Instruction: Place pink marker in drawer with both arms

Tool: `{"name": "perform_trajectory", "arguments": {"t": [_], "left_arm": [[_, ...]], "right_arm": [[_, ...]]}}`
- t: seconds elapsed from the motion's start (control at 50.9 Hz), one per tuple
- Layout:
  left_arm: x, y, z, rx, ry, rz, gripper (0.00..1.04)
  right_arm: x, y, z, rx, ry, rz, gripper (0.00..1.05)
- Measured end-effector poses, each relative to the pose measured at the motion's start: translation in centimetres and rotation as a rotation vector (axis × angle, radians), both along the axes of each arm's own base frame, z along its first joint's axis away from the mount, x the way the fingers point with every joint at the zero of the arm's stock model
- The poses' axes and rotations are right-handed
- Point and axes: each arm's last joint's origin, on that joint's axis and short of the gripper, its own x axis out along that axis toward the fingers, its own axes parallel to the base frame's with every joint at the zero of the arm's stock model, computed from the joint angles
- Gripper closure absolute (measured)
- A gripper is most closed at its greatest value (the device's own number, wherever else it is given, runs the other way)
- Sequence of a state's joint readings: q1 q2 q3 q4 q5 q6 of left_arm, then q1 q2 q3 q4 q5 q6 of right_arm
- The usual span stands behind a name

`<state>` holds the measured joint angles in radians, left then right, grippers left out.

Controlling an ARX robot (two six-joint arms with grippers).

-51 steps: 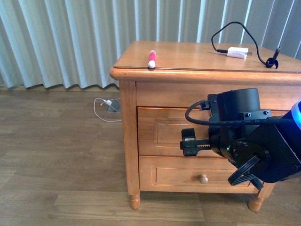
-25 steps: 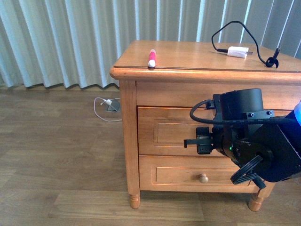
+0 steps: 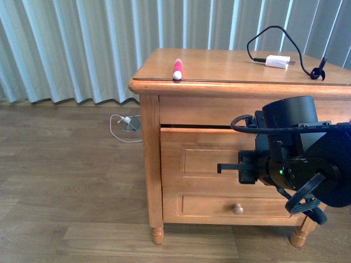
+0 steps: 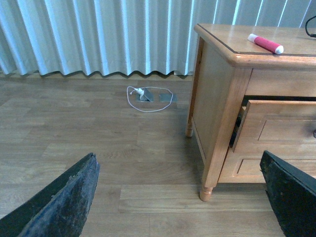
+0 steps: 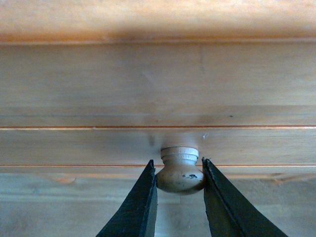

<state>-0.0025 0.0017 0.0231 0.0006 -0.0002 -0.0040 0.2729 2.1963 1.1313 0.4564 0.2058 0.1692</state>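
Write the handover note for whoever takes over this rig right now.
Right gripper: shut on the knob of the drawer.
Left gripper: open, empty, over the floor beside the nightstand.
Pink marker: lying on the nightstand top, near its front edge.
Done: drawer pulled out a little.
Left: open it further, pick the marker up, put it in.

The slim pink white-capped marker [image 3: 177, 69] lies front left on the honey-coloured wooden nightstand [image 3: 219, 66]; the white charger block [image 3: 277, 61] sits back right. Below the top, the tall drawer [image 3: 197, 159] juts slightly out above the shallower drawer [image 3: 208, 205].
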Motion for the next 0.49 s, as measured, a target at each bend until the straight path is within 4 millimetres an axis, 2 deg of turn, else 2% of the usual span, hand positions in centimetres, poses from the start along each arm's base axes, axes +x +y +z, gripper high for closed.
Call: {"name": "perform_trajectory", "arguments": {"t": [0.255, 0.334, 0.393, 0.451, 0.491], "left_arm": [[0.0, 0.0, 0.0, 0.000, 0.000, 0.000, 0.06], [0.0, 0.0, 0.0, 0.000, 0.000, 0.000, 0.06], [0.0, 0.0, 0.0, 0.000, 0.000, 0.000, 0.06], [0.0, 0.0, 0.0, 0.000, 0.000, 0.000, 0.06], [0.0, 0.0, 0.0, 0.000, 0.000, 0.000, 0.06]], "right_arm": [[-7.4, -0.1, 0.7, 0.006, 0.081, 0.044, 0.83], [-11.3, -0.4, 0.9, 0.008, 0.112, 0.076, 0.83], [-13.2, -0.6, 1.1, 0.011, 0.127, 0.089, 0.83], [-14.3, -0.8, 1.2, 0.017, 0.137, 0.093, 0.83], [-14.6, -0.9, 1.3, 0.024, 0.135, 0.093, 0.77]]}}
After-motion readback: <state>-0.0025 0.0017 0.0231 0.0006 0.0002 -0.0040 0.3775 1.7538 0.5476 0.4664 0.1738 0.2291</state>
